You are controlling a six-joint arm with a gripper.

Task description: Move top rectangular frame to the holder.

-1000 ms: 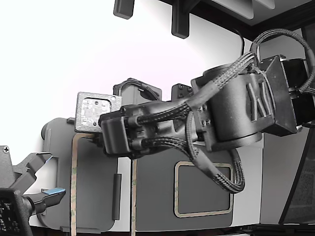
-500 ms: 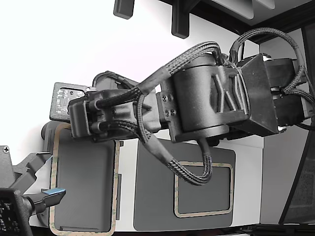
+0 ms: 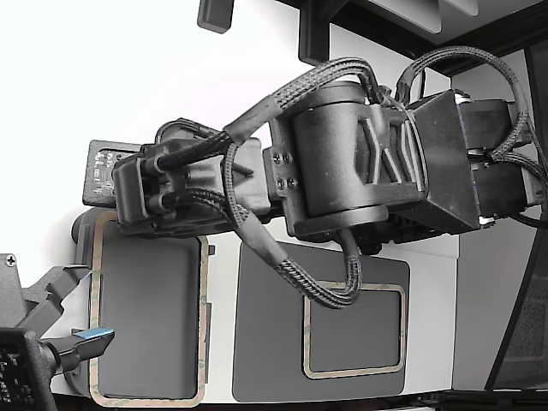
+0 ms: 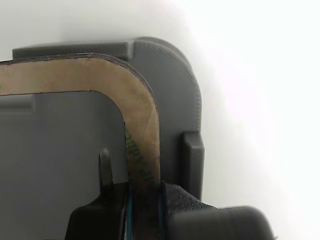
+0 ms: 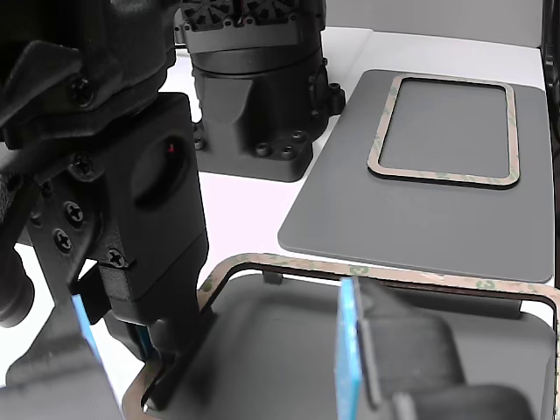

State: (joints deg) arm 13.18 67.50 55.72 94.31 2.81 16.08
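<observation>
holder point(image 3: 141, 321): dark grey plate at exterior view's left, long axis running up-down in that view; raised tabs on its edges.
top rectangular frame point(image 3: 204, 325): lies over the holder, outline abt matching it, same long axis; whether fully seated betw the tabs, can't tell.
gripper point(image 4: 144, 200): clamped on one short side of the frame nr a rounded corner, jaws either side of the strip (wrist view).
fit: wrist view shows frame corner just inside holder's rim, a tab point(image 4: 193, 160) close beside the strip; little slack sideways.
room: second frame point(image 3: 353, 330) on dark mat point(image 3: 265, 342) to exterior view's right, well apart; idle gripper point(image 3: 77, 342) nr holder's lower-left edge.
next, prob: release, lift straight off.
</observation>
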